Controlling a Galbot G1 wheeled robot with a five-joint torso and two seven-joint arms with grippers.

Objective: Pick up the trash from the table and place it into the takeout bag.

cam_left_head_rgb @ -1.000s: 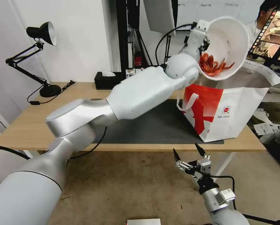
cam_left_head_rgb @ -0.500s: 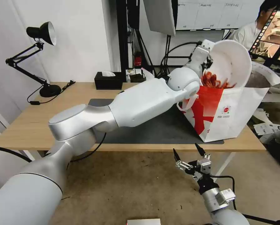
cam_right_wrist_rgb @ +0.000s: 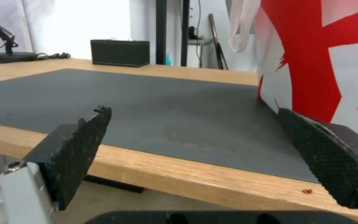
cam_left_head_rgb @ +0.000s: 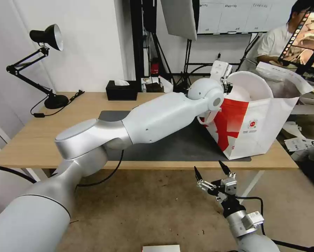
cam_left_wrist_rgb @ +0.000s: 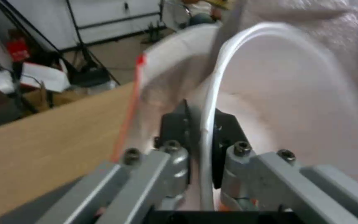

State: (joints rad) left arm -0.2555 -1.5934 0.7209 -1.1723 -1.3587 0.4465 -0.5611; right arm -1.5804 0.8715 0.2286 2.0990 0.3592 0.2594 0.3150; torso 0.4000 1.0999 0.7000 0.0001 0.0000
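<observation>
Left gripper (cam_left_wrist_rgb: 199,130) is releasing bowl's rim, bowl tipped on edge, sunk partway into bag (cam_left_head_rgb: 258,122) mouth. Bag stands at table (cam_left_head_rgb: 31,140) right end, on mat (cam_left_head_rgb: 178,143) corner. Right gripper (cam_left_head_rgb: 213,171) hangs in front of table's front edge, fingers spread, holding nothing.

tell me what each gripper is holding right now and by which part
The left gripper is opening on the white bowl, releasing its rim inside the takeout bag. The right gripper is open in front of the table edge, holding nothing.

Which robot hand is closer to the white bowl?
Left. The left gripper is releasing the bowl rim inside the bag; the right gripper hangs open in front of the table.
</observation>
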